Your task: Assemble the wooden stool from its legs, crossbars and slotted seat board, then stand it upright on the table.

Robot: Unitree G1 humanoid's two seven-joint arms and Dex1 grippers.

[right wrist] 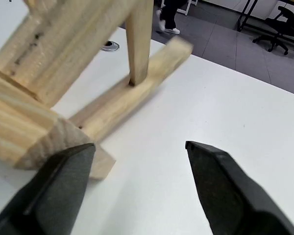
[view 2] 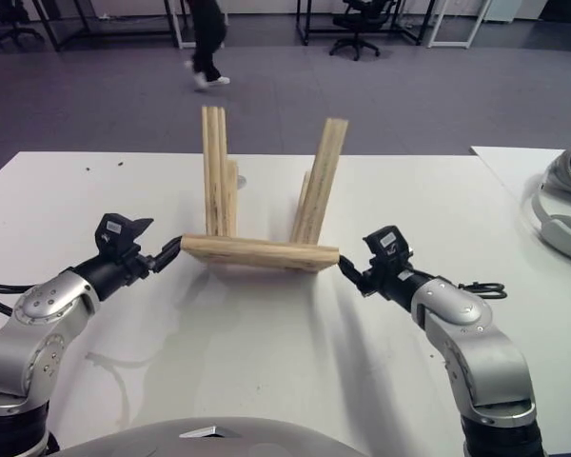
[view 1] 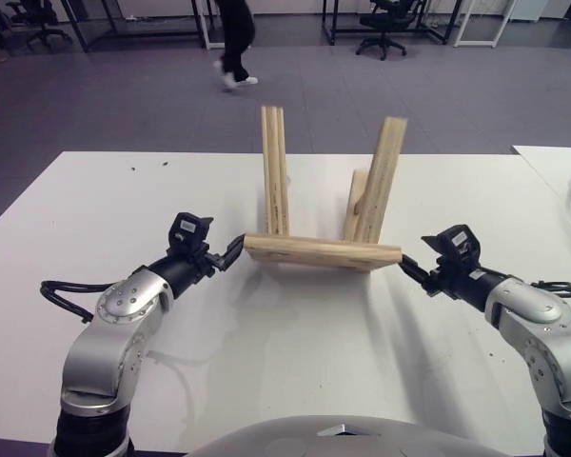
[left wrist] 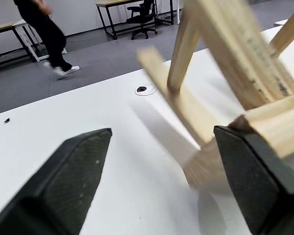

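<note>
White table [view 1: 295, 362] in a large workroom, grey floor and office chairs [view 1: 385, 29] beyond its far edge. Between the two grippers, wooden stool [view 1: 324, 219], apparently fully assembled but tipped on its side: seat board [view 1: 322, 252] on edge, legs [view 1: 274, 171] pointing away and tilted up. Left gripper [view 1: 230, 252] at one short end of the seat board, wide open, one finger [left wrist: 250, 181] touching the board's corner, the other well apart over bare table. Right gripper [right wrist: 137, 176] mirrored at the opposite end, likewise spread open, one finger [right wrist: 59, 181] pressed against the board's end, the other off to the side. Nothing clamped by either. Just past the fingers in the wrist views, a thin crossbar [right wrist: 138, 39] slotted into one of the stool's lower legs, tilted up off the table. Placement at both ends likely meant for a two-handed lift and flip, for an even turn without twisting. Assembly seemingly done; remaining step probably the turn onto the legs. Next move likely a firm closing on the board ends, then a joint rotation. Risk: shallow corner contact, hence possible slipping, or toppling of the tall legs mid-turn.
</note>
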